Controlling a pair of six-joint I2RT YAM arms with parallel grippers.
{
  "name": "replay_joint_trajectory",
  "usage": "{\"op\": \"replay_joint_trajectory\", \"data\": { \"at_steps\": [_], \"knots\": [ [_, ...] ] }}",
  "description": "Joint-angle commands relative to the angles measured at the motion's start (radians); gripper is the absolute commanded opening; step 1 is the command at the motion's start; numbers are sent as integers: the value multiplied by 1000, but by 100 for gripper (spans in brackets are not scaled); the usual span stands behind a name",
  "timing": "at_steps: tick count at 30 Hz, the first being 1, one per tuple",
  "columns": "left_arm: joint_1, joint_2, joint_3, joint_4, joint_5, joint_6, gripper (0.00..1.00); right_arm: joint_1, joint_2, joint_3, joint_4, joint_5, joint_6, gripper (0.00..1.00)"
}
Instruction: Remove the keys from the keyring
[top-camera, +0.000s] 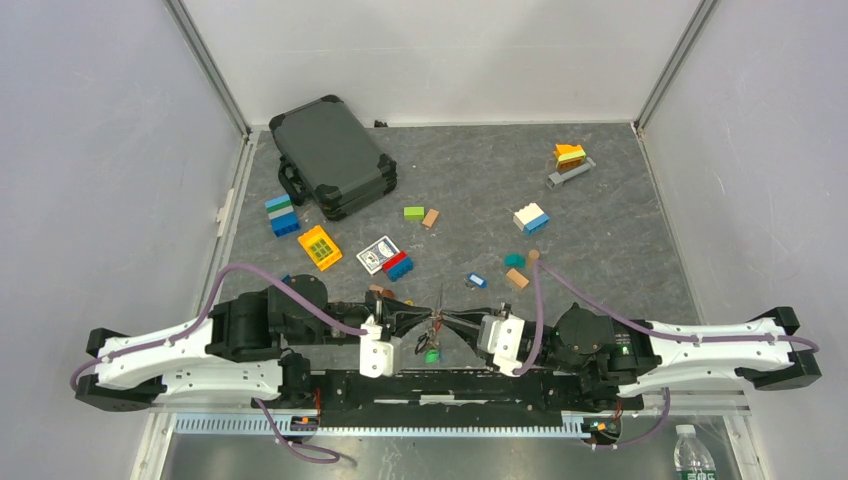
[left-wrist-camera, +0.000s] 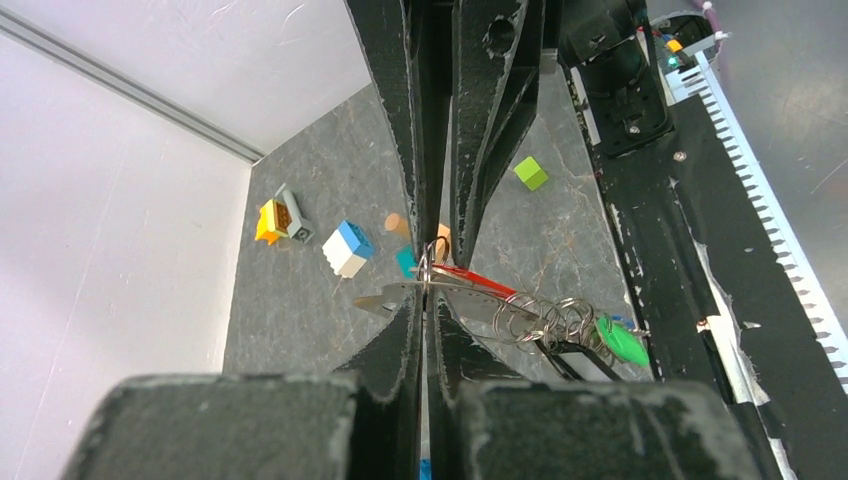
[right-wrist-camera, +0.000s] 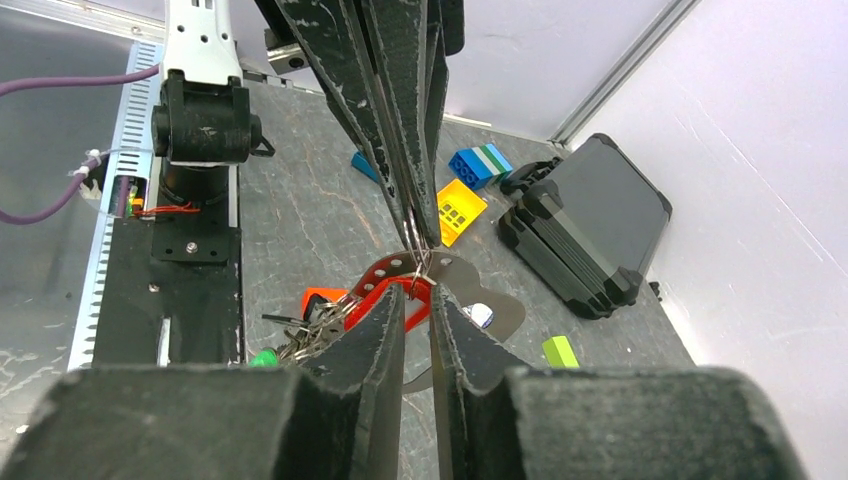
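My two grippers meet tip to tip above the near middle of the table. Between them hangs the keyring with its bunch of keys. In the left wrist view my left gripper is shut on a thin wire ring of the bunch; a flat silver piece, a red piece and several small rings trail right to a green key head. In the right wrist view my right gripper is closing beside the red holed piece, its jaws a sliver apart. The green key head dangles lowest.
A black case lies at the back left. A card box, a yellow block, a green block, a white-and-blue block and a small blue piece are scattered beyond the grippers. The black base rail runs beneath them.
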Motion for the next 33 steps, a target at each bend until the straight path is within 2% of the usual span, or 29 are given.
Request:
{"op": "replay_joint_trajectory", "data": {
  "at_steps": [1,11,17,22,26,33],
  "knots": [
    [-2,-21,-2,90,20,-43,2,0,8,9,49,40,18,18],
    [-2,-34,-16,114,26,-58,2,0,35,27,21,58,8,6],
    [-1,-38,-22,127,25,-63,2,0,41,30,15,63,2,3],
    [-2,-41,-22,120,11,-60,2,0,30,41,-12,94,11,13],
    [-2,-44,-19,108,-1,-57,2,-1,-13,36,-11,119,22,17],
    [-2,-50,-19,105,-11,-57,2,0,-84,-8,66,95,45,31]
  ]
}}
